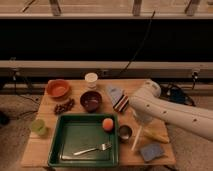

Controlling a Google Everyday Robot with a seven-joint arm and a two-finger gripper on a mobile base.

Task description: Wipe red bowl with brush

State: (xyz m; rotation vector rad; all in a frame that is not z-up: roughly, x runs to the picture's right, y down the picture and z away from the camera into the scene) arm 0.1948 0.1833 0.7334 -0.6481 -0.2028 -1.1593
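The white arm's claw [139, 123] hangs near the right edge of the wooden worktop [37, 147], right at the upper end of the long, slim, pale-handled brush [136, 140], which slants toward the front edge. I cannot tell whether the claw is apart or clamped. The small, round orange-red bowl [58, 89] sits at the far left corner.

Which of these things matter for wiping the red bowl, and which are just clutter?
Job: red bowl, back left; brush, front right; gripper at the brush's upper end.
Lying about: maroon bowl, white cup, grapes, green cup, green tray, fork, orange fruit, blue sponge.
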